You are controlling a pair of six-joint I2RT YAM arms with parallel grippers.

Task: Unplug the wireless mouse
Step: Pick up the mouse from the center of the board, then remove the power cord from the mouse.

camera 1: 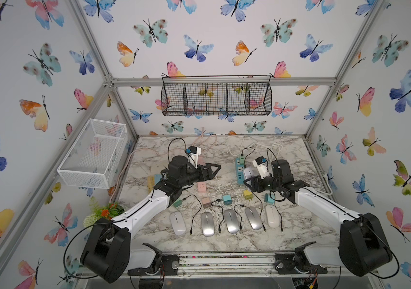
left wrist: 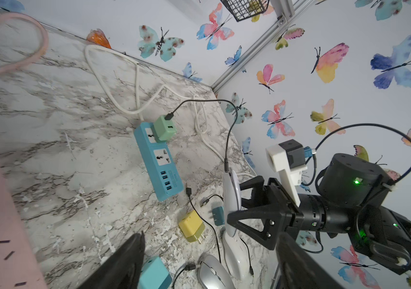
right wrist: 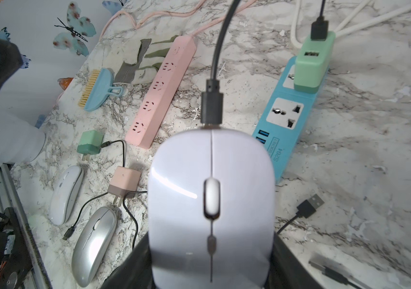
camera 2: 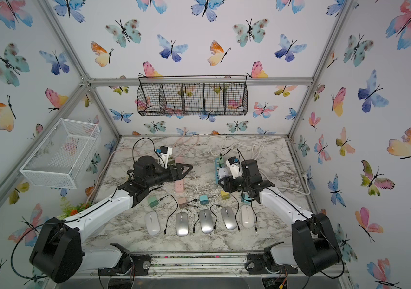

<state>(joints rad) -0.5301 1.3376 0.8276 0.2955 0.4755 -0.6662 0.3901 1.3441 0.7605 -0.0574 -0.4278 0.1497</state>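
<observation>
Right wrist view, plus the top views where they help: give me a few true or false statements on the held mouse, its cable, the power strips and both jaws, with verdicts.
1. The right jaws hold a white mouse. True.
2. The black cable is out of that mouse. False: its plug sits in the mouse's front end.
3. The green charger is plugged into the pink power strip. False: it sits in the blue power strip, and the pink one's sockets are empty.
4. The left jaws are open and hold nothing. True.
5. Five more mice lie in a row near the front of the table. True.
</observation>
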